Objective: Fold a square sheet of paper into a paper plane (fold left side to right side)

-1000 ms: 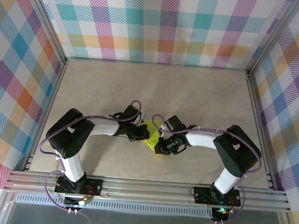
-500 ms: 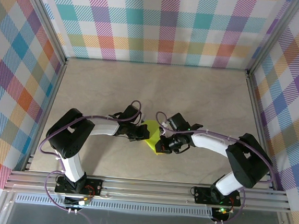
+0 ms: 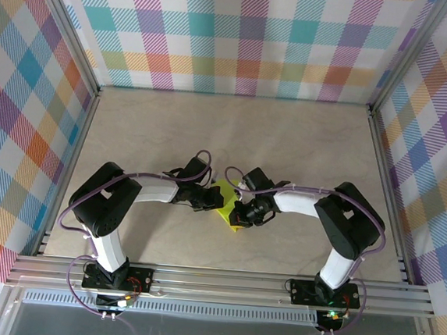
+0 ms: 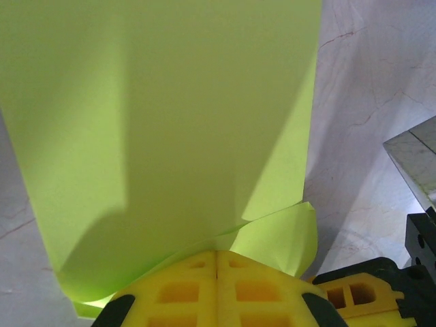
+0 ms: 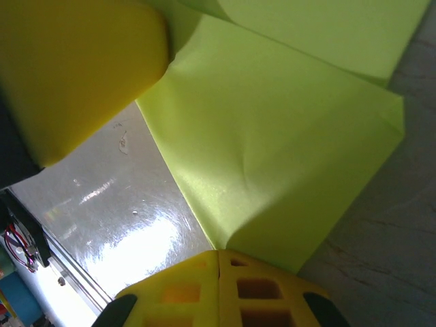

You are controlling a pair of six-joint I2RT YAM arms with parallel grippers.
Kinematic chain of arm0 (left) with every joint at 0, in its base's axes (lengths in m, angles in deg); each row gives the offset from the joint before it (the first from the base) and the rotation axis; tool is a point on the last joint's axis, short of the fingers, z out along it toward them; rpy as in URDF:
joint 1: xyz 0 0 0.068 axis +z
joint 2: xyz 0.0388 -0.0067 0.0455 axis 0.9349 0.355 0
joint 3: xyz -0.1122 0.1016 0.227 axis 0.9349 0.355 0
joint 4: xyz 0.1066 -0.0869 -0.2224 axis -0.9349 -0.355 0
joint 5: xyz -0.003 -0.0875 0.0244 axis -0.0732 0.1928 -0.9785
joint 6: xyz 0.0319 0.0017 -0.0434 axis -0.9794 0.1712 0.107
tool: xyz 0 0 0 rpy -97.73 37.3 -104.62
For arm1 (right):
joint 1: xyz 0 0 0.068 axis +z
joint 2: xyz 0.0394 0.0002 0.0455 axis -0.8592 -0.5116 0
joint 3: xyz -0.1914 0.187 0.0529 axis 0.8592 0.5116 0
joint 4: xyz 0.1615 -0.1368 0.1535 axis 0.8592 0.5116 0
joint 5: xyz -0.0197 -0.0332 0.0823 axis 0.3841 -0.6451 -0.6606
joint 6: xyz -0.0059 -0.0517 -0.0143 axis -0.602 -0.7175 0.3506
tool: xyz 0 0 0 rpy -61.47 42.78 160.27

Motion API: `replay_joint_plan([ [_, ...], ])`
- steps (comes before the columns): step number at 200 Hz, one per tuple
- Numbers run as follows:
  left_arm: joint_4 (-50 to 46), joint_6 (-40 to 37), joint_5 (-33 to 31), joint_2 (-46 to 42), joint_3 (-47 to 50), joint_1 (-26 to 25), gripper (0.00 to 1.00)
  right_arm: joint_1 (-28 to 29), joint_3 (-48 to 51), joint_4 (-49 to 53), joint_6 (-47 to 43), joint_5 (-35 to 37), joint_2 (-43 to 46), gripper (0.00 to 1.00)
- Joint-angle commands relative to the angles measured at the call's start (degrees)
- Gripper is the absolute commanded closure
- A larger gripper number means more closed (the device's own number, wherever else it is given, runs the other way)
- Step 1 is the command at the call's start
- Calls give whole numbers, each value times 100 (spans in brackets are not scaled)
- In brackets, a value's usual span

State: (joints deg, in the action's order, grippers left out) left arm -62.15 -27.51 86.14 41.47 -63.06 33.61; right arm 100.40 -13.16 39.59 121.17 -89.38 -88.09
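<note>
**A:** Item one: sheet of paper, lime, partly folded, lying on the bench between the two arms.

**B:** We judge it light, limp, easily creased and likely to slide. We suggest gripping a free edge or corner.

**A:** Item two: left end effector, pressed together at the paper's near edge. Item three: right end effector, likewise, at a corner.

**B:** We cannot tell whether either pinches paper.

Paper largely covered from above

In the top view both arms' ends overlap the square sheet of paper, hiding its outline and creases. In the left wrist view it runs off the top edge. A blurred yellow finger is cut off at the right wrist view's corner.
</note>
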Motion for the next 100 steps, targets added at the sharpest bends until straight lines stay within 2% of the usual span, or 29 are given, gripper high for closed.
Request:
replay_joint_plan([
  [1,-299,26,-261,4,28,-62,100,-21,241,398,-88,367,-191,100],
  [60,532,185,-213,-744,488,-70,100,-12,739,337,-58,782,-364,100],
  [100,1244,405,-317,-1255,1086,-364,100,-14,801,407,-83,1048,-400,100],
])
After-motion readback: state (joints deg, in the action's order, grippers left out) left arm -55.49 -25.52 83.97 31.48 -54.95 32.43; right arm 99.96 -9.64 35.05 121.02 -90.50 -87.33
